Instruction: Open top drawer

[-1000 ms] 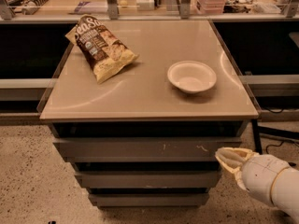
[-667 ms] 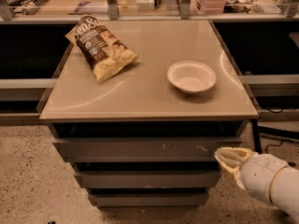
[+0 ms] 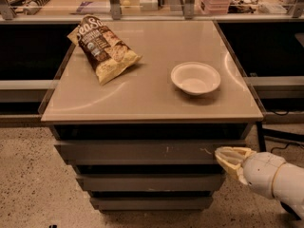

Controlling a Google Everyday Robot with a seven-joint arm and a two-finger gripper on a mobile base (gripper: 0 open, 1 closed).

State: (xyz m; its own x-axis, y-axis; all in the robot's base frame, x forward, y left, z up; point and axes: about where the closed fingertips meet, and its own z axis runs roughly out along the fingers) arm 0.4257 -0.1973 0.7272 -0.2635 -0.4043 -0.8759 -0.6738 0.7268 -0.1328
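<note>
The top drawer [image 3: 142, 152] is the widest of three grey flat-fronted drawers under the beige tabletop, with small pale scratch marks near its right end. A dark gap shows above its front. My gripper [image 3: 231, 158] is at the lower right, its pale fingertips pointing left at the drawer front's right end, close to or touching it. The white arm [image 3: 275, 177] runs off the right edge.
On the tabletop [image 3: 142, 101] lie a chip bag [image 3: 104, 49] at the back left and a white bowl [image 3: 195, 78] at the right. Two narrower drawers [image 3: 149, 182] sit below. Dark shelving flanks the unit on both sides; speckled floor lies below.
The gripper has shifted very slightly left toward the drawer front. The drawer and the objects on top have not moved.
</note>
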